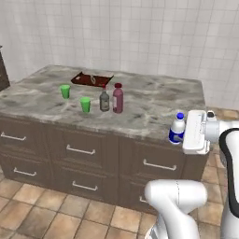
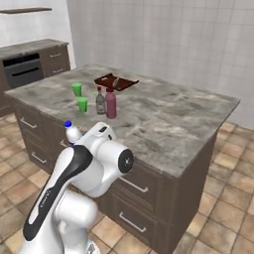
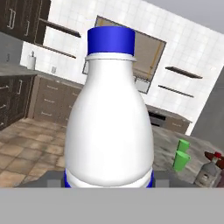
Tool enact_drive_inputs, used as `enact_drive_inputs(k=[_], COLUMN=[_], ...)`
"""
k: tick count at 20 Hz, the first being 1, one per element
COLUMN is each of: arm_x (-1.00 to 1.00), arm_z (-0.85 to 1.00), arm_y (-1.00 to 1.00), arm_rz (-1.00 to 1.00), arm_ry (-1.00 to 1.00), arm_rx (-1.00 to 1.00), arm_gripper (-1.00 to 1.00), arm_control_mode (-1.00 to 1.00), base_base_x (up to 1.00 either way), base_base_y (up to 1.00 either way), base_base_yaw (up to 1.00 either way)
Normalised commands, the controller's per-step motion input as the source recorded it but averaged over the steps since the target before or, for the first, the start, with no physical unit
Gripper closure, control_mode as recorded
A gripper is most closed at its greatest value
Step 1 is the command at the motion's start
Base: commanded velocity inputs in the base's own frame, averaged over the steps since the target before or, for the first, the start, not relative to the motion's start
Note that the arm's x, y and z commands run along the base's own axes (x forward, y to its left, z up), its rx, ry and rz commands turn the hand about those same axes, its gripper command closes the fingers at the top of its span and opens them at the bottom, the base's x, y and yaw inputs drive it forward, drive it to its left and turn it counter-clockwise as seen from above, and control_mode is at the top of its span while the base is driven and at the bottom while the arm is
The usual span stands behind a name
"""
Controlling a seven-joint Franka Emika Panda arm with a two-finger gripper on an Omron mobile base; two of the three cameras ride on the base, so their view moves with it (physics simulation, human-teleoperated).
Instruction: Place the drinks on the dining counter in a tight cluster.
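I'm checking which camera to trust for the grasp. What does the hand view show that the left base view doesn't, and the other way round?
Hand view alone: wall shelves and a far counter with dark cabinets. Left base view alone: the counter's drawers, and the gripper shut on the white bottle at the counter's edge. Both show the white bottle, two green cups and the red-capped bottle.

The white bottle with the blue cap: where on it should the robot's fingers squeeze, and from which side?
Probably the wide round belly of the white bottle, approached level from the counter's open front edge. It is held upright in the air, its neck tapers and the cap is small. The gripper is shut on it that way.
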Motion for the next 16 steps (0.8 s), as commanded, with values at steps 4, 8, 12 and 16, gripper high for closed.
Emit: enact_drive_inputs(k=[4, 8, 12, 16], arm_x=[0.00, 0.00, 0.00, 0.00], arm_z=[0.00, 0.00, 0.00, 0.00], arm_y=[0.00, 0.00, 0.00, 0.00], arm_rz=[0.00, 0.00, 0.00, 0.00], arm_ry=[0.00, 0.00, 0.00, 0.00], arm_rx=[0.00, 0.00, 0.00, 0.00], arm_gripper=[1.00, 1.00, 1.00, 1.00], arm_control_mode=[1.00, 1.00, 1.00, 1.00], base_base_x=[0.62, 0.81, 0.75, 0.62], base_base_y=[0.77, 0.58, 0.03, 0.16], base_base_yaw=[-0.37, -0.27, -0.58, -0.68])
